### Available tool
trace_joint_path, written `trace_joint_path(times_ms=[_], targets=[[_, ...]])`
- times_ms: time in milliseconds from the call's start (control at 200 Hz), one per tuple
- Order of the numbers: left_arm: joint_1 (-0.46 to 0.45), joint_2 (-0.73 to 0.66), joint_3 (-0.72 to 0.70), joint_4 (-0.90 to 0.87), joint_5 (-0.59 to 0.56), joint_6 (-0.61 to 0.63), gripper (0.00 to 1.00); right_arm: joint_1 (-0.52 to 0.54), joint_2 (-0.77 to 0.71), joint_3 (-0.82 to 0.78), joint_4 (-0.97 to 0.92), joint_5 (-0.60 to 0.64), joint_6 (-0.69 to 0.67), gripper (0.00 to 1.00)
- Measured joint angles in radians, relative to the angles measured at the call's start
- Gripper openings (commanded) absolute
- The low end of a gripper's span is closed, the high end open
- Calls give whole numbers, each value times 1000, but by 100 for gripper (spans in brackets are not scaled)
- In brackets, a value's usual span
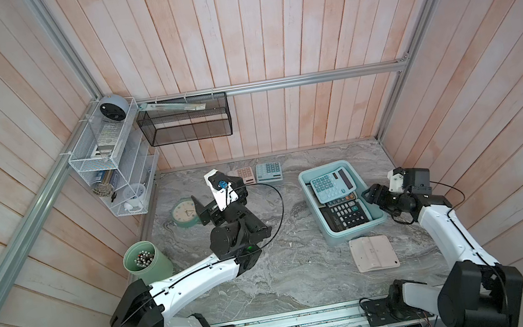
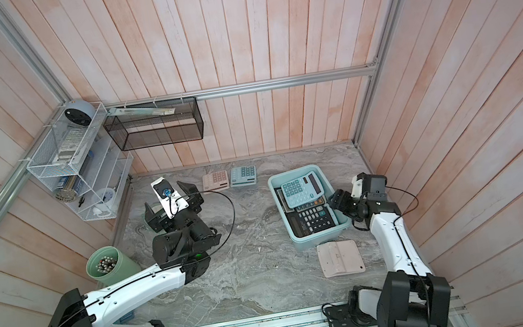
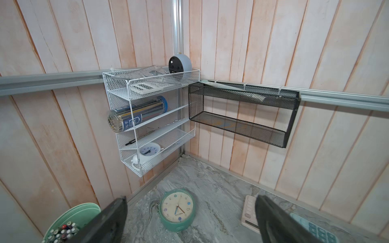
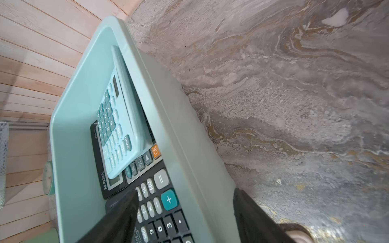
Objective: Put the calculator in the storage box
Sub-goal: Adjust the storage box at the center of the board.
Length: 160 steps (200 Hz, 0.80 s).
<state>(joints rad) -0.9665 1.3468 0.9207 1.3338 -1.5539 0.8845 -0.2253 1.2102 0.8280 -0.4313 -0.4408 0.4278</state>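
Observation:
The pale teal storage box (image 1: 303,181) (image 2: 273,185) stands right of centre. In it, a teal calculator (image 1: 331,184) (image 4: 117,120) leans on a black calculator (image 1: 347,215) (image 4: 162,212). On the table lie a pink calculator (image 1: 245,176) (image 3: 249,210) and a teal one (image 1: 269,171) at the back, and a pink one face down (image 1: 373,253) in front of the box. My right gripper (image 1: 372,194) (image 4: 185,193) is open and straddles the box's right wall, one finger over the black calculator. My left gripper (image 1: 218,194) (image 3: 190,198) hangs open and holds nothing, near the back calculators.
A green clock (image 1: 185,214) (image 3: 177,210) lies flat under the left gripper. A green pen cup (image 1: 146,259) stands at the left edge. A white wire rack (image 1: 112,158) and a black mesh basket (image 1: 185,119) hang on the back walls.

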Motion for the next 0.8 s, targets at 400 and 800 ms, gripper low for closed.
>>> trace_joint_path(times_ms=[400, 800], targets=[[111, -276, -28, -1073, 492, -926, 100, 101, 66, 0, 47, -111, 26, 77], [158, -66, 23, -1549, 1006, -1261, 100, 202, 115, 9, 64, -109, 42, 77]])
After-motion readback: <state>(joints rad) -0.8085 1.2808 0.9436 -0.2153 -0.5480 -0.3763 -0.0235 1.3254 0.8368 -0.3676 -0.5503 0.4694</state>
